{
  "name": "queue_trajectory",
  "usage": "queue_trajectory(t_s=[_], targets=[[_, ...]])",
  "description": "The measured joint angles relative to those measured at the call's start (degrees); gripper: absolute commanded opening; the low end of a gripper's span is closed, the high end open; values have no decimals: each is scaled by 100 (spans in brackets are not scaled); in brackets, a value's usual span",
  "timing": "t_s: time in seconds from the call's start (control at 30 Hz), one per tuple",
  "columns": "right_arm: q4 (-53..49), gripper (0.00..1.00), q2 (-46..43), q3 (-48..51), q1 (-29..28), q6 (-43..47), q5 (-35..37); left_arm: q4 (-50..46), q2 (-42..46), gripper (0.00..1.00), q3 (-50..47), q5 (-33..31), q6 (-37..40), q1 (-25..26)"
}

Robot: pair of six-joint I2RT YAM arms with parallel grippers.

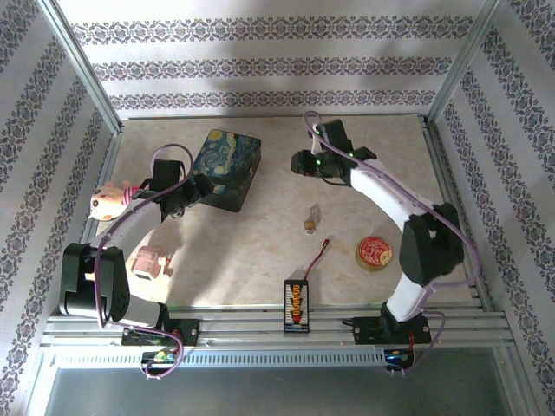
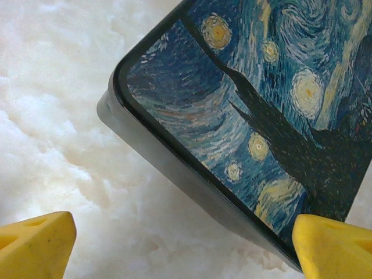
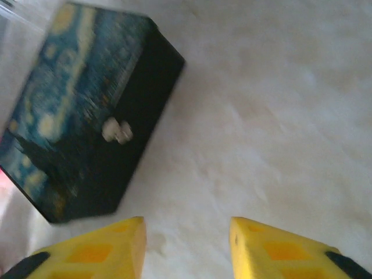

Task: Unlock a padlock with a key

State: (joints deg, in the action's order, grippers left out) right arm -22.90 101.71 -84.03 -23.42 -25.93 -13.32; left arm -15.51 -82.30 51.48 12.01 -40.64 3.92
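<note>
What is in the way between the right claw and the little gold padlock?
Nothing that I can see. The right claw hangs over the table farther back than the padlock, and just bare tabletop lies between them. The blue painted box sits off to the left.

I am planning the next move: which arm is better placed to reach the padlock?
Probably right: the right gripper is empty and nearer the padlock; the left gripper is at the blue box.
</note>
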Motion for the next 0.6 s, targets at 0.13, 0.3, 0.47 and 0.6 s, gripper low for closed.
queue_trajectory(t_s=[0.13, 0.3, 0.47, 0.6], targets=[[133, 63, 1213, -1440, -37, 238, -225, 149, -76, 91, -4, 87, -107, -42], [125, 63, 2817, -3528, -48, 380, -452, 326, -170, 88, -7, 151, -214, -105], [-46, 64, 4400, -5731, -74, 382, -595, 476, -291, 86, -17, 205, -313, -144], [-111, 59, 5329, -6916, -85, 264, -734, 590, -417, 84, -17, 295, -341, -146]])
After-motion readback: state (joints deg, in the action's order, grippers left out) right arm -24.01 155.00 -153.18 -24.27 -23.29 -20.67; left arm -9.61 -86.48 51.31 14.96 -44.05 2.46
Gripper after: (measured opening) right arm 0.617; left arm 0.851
